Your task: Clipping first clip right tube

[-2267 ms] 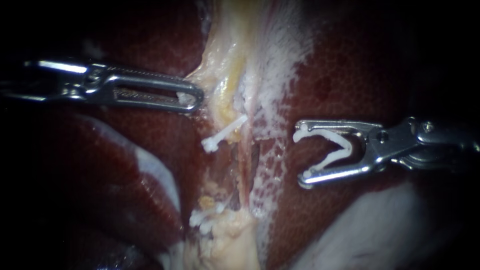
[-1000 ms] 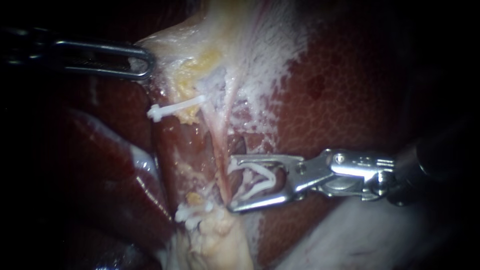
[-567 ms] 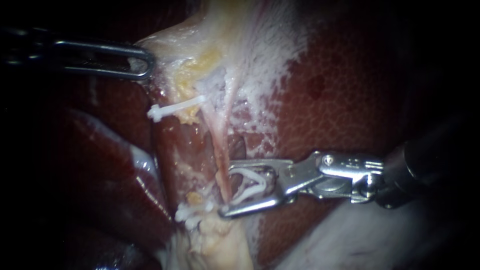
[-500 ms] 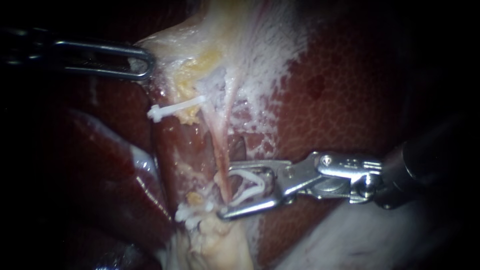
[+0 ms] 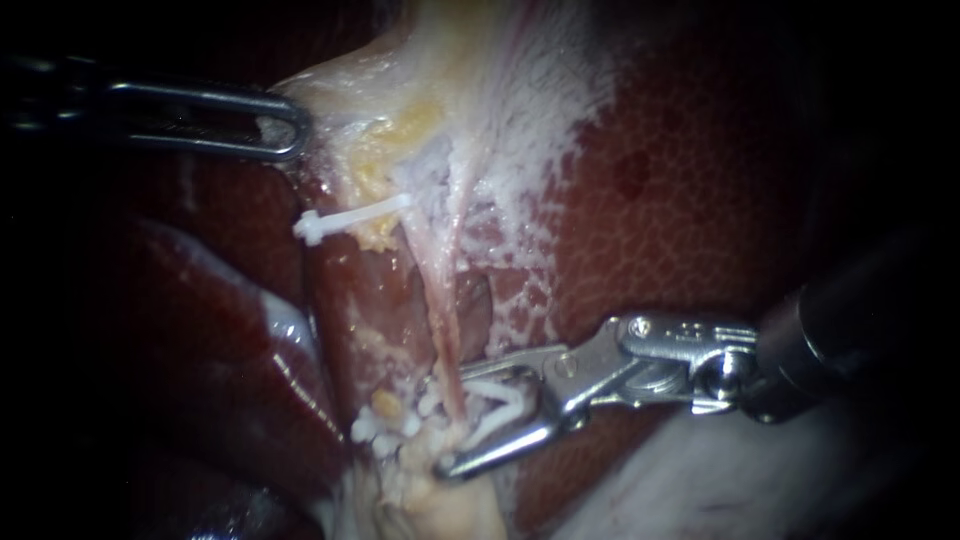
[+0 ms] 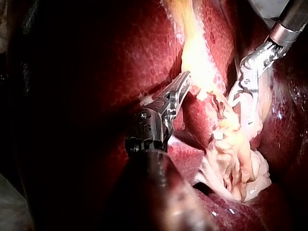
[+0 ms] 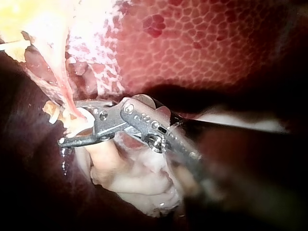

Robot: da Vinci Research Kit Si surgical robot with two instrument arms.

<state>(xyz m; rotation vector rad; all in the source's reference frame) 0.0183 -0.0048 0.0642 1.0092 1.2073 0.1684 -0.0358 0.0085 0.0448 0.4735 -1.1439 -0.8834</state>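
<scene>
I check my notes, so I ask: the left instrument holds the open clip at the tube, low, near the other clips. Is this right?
No. The right instrument holds the open clip at the tube, low, near the other clips; the endoscope view shows it. The left instrument holds tissue higher up.

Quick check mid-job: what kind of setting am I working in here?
Probably a surgical bench setup: mottled liver fills the view, the left instrument grips pale tissue, the right instrument holds a white clip at a tube.
</scene>
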